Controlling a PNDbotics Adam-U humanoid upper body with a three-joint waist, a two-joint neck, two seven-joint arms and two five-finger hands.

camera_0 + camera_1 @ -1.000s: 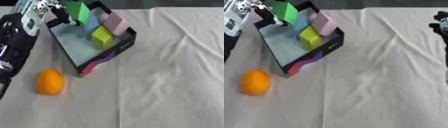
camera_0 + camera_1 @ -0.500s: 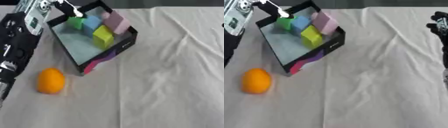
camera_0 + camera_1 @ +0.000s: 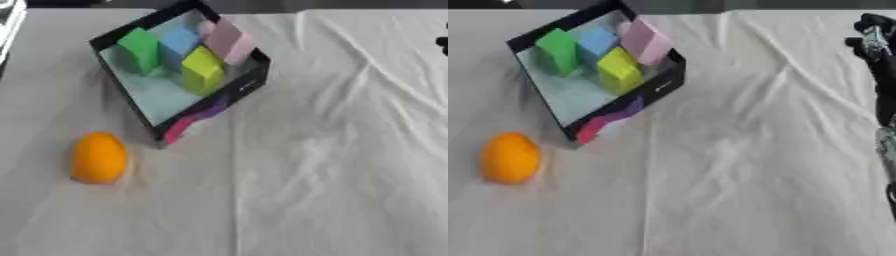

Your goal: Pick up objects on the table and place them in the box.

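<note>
- White cloth [image 3: 332, 165] covers the desk, and it has soft wrinkles in it.
- A black box [image 3: 250, 82] sits near the far left part of the desk, turned at a slant. Its floor is pale blue, and its front wall has a pink and purple wavy pattern.
- Four blocks are inside the box, close together at the far end.
- The green block [image 3: 140, 49] stands on the left side.
- The blue block [image 3: 179, 42] is just beside the green one.
- The yellow block [image 3: 202, 70] is in front of the blue one, closer to the right wall.
- The pink block [image 3: 227, 40] is tilted and leans at the far right side of the box.
- An orange fruit [image 3: 98, 157] lies on the cloth, outside the box, near its front left corner. It does not touch the box.
- The right hand [image 3: 874, 35] shows at the right edge in the right eye view, dark and high up, well apart from the box. You cannot tell if its fingers are spread or curled.
- The left hand cannot be seen; only a bit of the left arm [image 3: 9, 27] shows at the top left edge.
</note>
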